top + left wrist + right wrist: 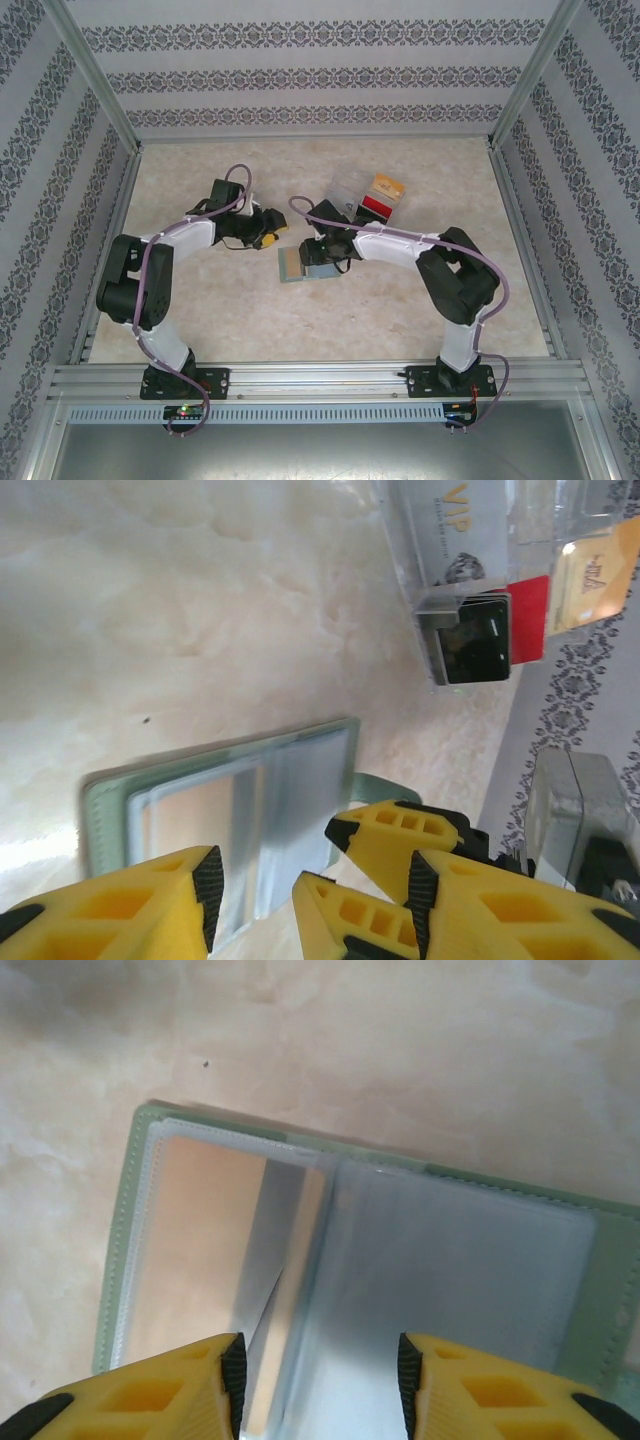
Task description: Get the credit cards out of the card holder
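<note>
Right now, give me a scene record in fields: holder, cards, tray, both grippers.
holder: open, lying flat on the table, pockets up
holder pocket: one side looks tan; card or reflection, cannot tell
red card: out of holder, at the tray
yellow card: out of holder, next to red card
tray: clear plastic, beyond the holder
left gripper: jaws open, empty, at holder's left side
right gripper: jaws open, empty, over holder's fold
</note>
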